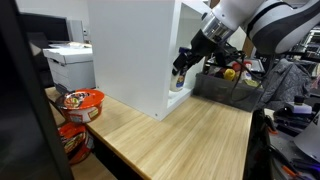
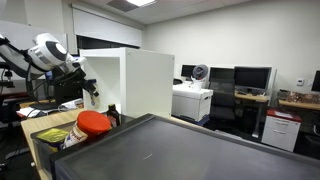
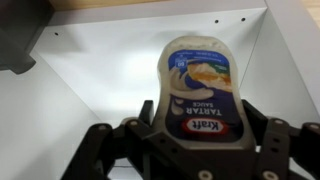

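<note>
My gripper [image 3: 198, 128] is shut on a squeeze bottle of Kraft tartar sauce [image 3: 198, 85], white with a blue label, its far end pointing into a white box-shaped cabinet [image 3: 110, 70]. In an exterior view the gripper [image 1: 182, 66] holds the bottle [image 1: 179, 78] at the open side of the white cabinet [image 1: 130, 50], well above the wooden table [image 1: 190, 135]. From the opposite side, in an exterior view, the arm [image 2: 50, 52] reaches down beside the cabinet [image 2: 140, 80], with the gripper [image 2: 90, 88] well above the tabletop.
Red instant-noodle bowls [image 1: 82, 101] sit at the table's near corner. A dark bin of assorted items [image 1: 228, 85] stands behind the cabinet. A white storage box [image 1: 70, 62] and office desks with monitors [image 2: 250, 78] lie beyond.
</note>
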`<state>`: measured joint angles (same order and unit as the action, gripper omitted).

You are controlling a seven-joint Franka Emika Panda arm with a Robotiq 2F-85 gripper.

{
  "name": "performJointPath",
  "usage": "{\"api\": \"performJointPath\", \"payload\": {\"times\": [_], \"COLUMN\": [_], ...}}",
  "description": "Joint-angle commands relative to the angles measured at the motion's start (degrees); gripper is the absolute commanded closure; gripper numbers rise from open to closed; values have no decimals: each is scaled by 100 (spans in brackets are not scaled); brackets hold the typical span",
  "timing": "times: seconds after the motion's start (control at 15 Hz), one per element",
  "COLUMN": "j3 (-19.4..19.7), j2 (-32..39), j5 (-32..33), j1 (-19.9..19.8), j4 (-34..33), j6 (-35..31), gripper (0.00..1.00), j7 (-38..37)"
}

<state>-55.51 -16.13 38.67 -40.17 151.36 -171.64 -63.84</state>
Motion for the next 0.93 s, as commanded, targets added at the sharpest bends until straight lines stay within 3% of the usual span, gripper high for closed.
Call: {"api": "performJointPath", "payload": {"times": [0.0, 0.87], "j3": [-264, -1244], "j2": [32, 64], "j5": [192, 143], "j1": [-345, -1280], "j4": [-70, -232], "j6": [-177, -209], "gripper": [42, 42], "j7": [-161, -165]}}
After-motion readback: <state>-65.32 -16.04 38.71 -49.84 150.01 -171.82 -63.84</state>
